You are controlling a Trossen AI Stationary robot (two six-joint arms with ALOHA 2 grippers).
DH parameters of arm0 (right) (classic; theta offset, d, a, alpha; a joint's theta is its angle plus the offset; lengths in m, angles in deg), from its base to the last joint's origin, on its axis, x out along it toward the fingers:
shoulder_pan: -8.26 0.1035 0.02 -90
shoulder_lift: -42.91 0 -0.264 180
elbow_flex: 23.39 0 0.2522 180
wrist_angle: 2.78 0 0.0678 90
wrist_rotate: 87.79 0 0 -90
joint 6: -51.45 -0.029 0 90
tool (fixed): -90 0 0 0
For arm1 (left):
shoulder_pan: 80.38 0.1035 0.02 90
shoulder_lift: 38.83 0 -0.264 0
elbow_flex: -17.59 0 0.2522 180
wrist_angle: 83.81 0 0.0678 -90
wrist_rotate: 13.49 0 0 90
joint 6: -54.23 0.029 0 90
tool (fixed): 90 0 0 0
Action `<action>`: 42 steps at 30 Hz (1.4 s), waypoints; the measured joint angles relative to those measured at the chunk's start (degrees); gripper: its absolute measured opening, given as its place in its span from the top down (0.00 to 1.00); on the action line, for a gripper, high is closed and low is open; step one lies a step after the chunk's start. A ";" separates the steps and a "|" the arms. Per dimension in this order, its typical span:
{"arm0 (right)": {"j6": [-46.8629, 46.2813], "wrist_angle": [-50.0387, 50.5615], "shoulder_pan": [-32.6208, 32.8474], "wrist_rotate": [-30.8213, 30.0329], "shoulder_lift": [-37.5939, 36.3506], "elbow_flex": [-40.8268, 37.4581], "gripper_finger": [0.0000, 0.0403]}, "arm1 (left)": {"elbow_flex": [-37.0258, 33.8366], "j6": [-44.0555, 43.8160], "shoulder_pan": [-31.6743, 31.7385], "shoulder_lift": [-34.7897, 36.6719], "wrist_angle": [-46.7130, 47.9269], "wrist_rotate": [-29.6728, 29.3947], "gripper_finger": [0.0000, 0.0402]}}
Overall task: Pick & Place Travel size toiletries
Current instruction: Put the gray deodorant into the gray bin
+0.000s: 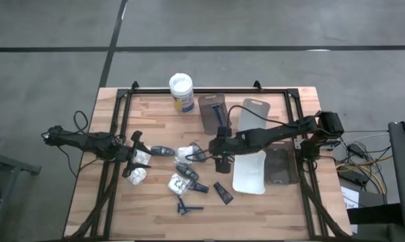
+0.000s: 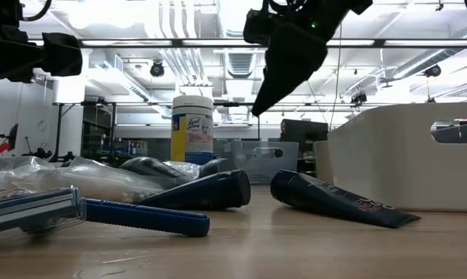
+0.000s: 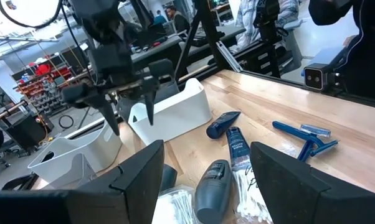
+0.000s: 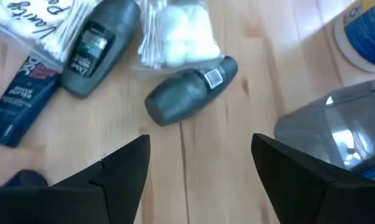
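Wooden table (image 1: 270, 208) on grey concrete floor (image 1: 54, 27).

Two dark jointed arms — black cables looping alongside, tapered matte-black fingers.

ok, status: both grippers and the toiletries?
Right gripper open, empty, hovering beside the white tray. Left gripper open over the white packets, gripping nothing. Grey bottles, tubes, blue razor loose on table. Nothing blocking.
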 joint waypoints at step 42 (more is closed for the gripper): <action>-10.64 2.31 -3.90 3.84 24.09 18.46 0.28 | -0.02 0.01 0.01 -0.28 0.20 0.00 0.39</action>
